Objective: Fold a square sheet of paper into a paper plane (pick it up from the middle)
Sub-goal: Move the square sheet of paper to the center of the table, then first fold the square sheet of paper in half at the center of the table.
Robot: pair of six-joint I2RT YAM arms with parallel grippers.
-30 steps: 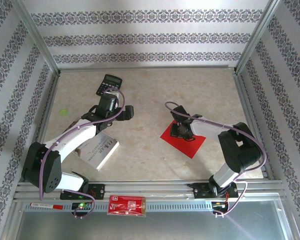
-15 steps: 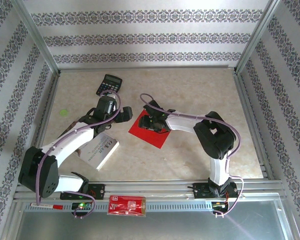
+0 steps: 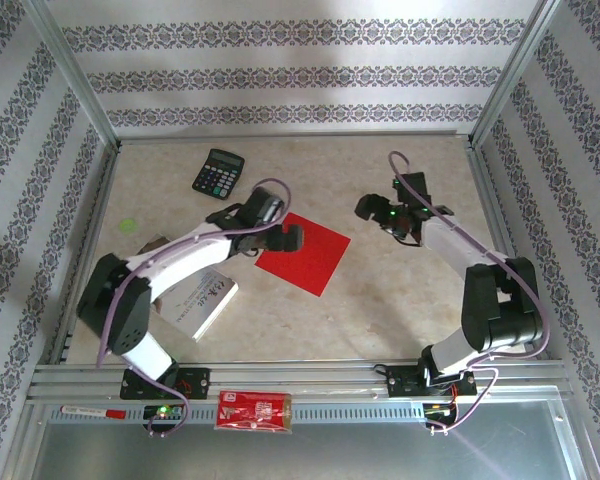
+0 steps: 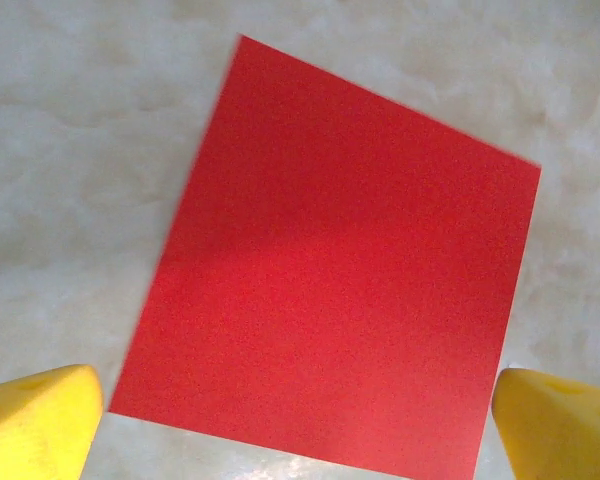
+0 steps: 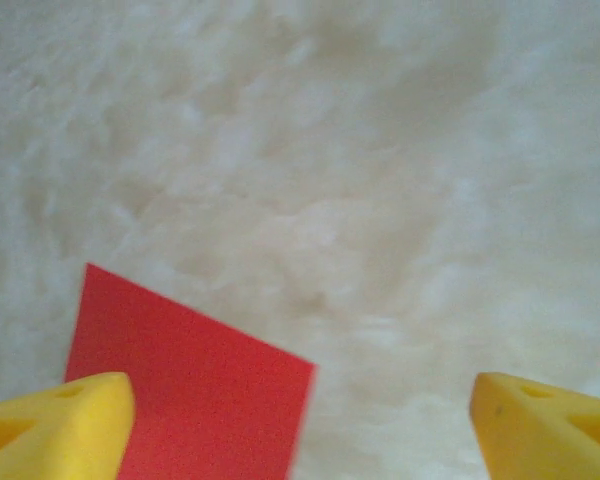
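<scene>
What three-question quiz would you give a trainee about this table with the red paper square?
1. True or false: the thin red square sheet of paper lies flat and unfolded.
2. The left gripper is: A open, by the sheet's edge; B shut on the sheet; C far from the sheet.
3. What dark object lies beyond the sheet, far left?
Key: 1 true; 2 A; 3 the black rectangular calculator.

Thin red square paper sheet (image 3: 315, 258): one edge partly hidden under left hand (image 3: 280, 236).
White printed booklet (image 3: 208, 298), left of sheet: partly under arm; print unreadable.
</scene>
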